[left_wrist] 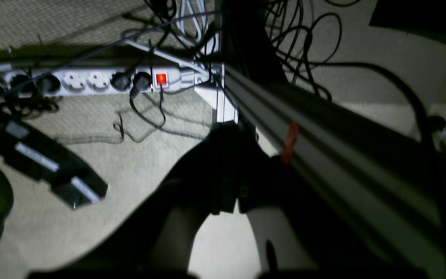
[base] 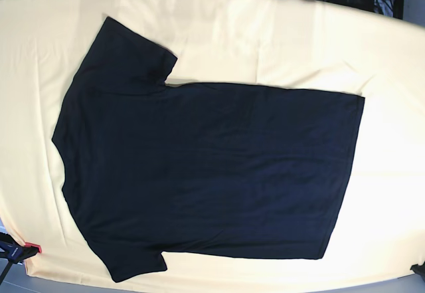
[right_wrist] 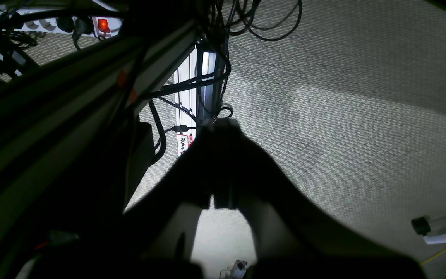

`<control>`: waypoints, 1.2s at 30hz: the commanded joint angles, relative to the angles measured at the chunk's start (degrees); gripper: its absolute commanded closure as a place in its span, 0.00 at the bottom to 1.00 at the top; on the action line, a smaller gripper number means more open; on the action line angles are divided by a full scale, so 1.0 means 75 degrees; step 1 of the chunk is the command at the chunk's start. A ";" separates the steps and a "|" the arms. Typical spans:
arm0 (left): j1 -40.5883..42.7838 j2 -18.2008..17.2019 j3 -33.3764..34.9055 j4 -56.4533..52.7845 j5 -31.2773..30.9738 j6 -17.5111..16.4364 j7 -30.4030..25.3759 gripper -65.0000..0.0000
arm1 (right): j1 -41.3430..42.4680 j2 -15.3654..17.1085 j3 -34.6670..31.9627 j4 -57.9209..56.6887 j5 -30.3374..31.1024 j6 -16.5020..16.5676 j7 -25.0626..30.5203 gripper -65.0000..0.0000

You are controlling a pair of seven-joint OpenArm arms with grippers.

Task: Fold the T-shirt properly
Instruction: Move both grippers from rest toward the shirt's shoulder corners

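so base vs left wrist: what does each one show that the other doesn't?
Only the base view shows the T-shirt, spread flat and plain side up on the yellow table cover, sleeves toward the left; no arm is in it.

Only the left wrist view shows the left tool, a dark silhouette with its jaws together, hanging over carpet beside an aluminium frame rail, plus a white power strip with a lit red switch.

Shared: nothing I can match between them.
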 commanded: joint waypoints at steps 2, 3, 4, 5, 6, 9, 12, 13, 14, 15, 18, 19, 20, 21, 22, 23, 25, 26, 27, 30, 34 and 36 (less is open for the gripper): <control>0.0044 -0.0050 0.0006 0.0047 0.0254 -0.0245 0.0481 1.00 | -0.0154 0.0070 -0.0015 0.0102 -0.0038 0.0481 -0.0274 1.00; 0.0085 -0.0093 0.0006 0.0047 0.0318 -0.0391 0.0697 1.00 | -0.0265 0.0119 -0.0015 0.0102 -0.0035 0.0717 -0.0256 1.00; 0.0163 -0.0152 0.0009 0.0070 0.0326 -0.0589 0.0857 1.00 | -0.0388 0.0181 -0.0015 0.0102 -0.0035 0.0994 -0.0239 1.00; 0.0289 -0.0216 0.0012 0.0140 0.0294 -0.0766 0.1037 1.00 | -0.0554 0.0242 -0.0015 0.0102 -0.0035 0.1209 -0.0242 1.00; 0.0449 -0.0294 0.0012 0.0262 0.0157 -0.0903 0.1192 1.00 | -0.0726 0.0312 -0.0015 0.0102 -0.0035 0.1422 -0.0242 1.00; 0.1174 -0.0586 0.0012 0.0877 -0.0501 -0.1084 0.1536 1.00 | -0.1338 0.0562 -0.0015 0.0239 0.0026 0.1985 -0.0242 1.00; 0.2011 -0.0909 0.0012 0.1740 -0.1128 -0.1081 0.2020 1.00 | -0.2174 0.0866 -0.0015 0.0863 0.0050 0.2614 -0.0356 1.00; 0.2302 -0.1029 0.0012 0.2072 -0.1323 -0.1081 0.2226 1.00 | -0.2480 0.0973 -0.0015 0.1177 0.0050 0.2801 -0.0452 1.00; 0.2600 -0.1160 0.0012 0.2428 -0.1515 -0.1081 0.2428 1.00 | -0.2801 0.1084 -0.0015 0.1527 0.0052 0.2940 -0.0595 1.00; 0.2903 -0.1309 0.0012 0.2801 -0.1687 -0.1081 0.2614 1.00 | -0.3130 0.1186 -0.0015 0.1915 0.0073 0.2996 -0.0769 1.00; 0.3841 -0.1862 0.0012 0.4039 -0.2090 -0.1084 0.2987 1.00 | -0.4112 0.1454 -0.0015 0.3241 0.0828 0.3013 -0.1419 1.00; 0.4159 -0.2028 0.0012 0.4485 -0.2174 -0.1084 0.3013 1.00 | -0.4433 0.1547 -0.0015 0.3736 0.1058 0.3019 -0.1623 1.00; 0.4479 -0.2197 0.0012 0.4948 -0.2224 -0.1081 0.3010 1.00 | -0.4750 0.1623 -0.0015 0.4249 0.1218 0.3016 -0.1784 1.00; 0.4788 -0.2384 0.0009 0.5435 -0.2218 -0.1081 0.3010 1.00 | -0.5059 0.1714 -0.0015 0.4774 0.1274 0.3010 -0.1912 1.00; 0.5097 -0.2570 0.0009 0.5951 -0.2215 -0.1075 0.3010 1.00 | -0.5368 0.1784 -0.0015 0.5324 0.1259 0.3013 -0.1982 1.00; 0.5400 -0.2771 -0.0003 0.6493 -0.2209 -0.1075 0.3008 1.00 | -0.5683 0.1865 -0.0015 0.5896 0.1259 0.3008 -0.1993 1.00; 0.5963 -0.3165 -0.0017 0.7624 -0.1970 -0.1052 0.2949 1.00 | -0.6292 0.2084 -0.0015 0.7070 0.1259 0.3010 -0.1988 1.00; 0.6210 -0.3343 -0.0058 0.8209 -0.1716 -0.0962 0.2943 1.00 | -0.6583 0.2203 -0.0006 0.7664 0.1253 0.2990 -0.1988 1.00; 0.6446 -0.3497 -0.0143 0.8781 -0.1413 -0.0819 0.2917 1.00 | -0.6872 0.2323 0.0003 0.8259 0.1227 0.2882 -0.1988 1.00; 0.7079 -0.3847 -0.0644 1.0421 -0.0635 -0.0446 0.2757 1.00 | -0.7659 0.2719 0.0041 0.9949 0.0918 0.2314 -0.1988 1.00; 0.7682 -0.4135 -0.1725 1.2380 0.0067 -0.0315 0.2780 1.00 | -0.8475 0.3098 0.0513 1.1911 0.0361 0.1813 -0.1990 1.00; 0.7901 -0.4191 -0.2311 1.3161 0.0207 -0.0236 0.2783 1.00 | -0.8643 0.3153 0.1020 1.2651 0.0367 0.1690 -0.1988 1.00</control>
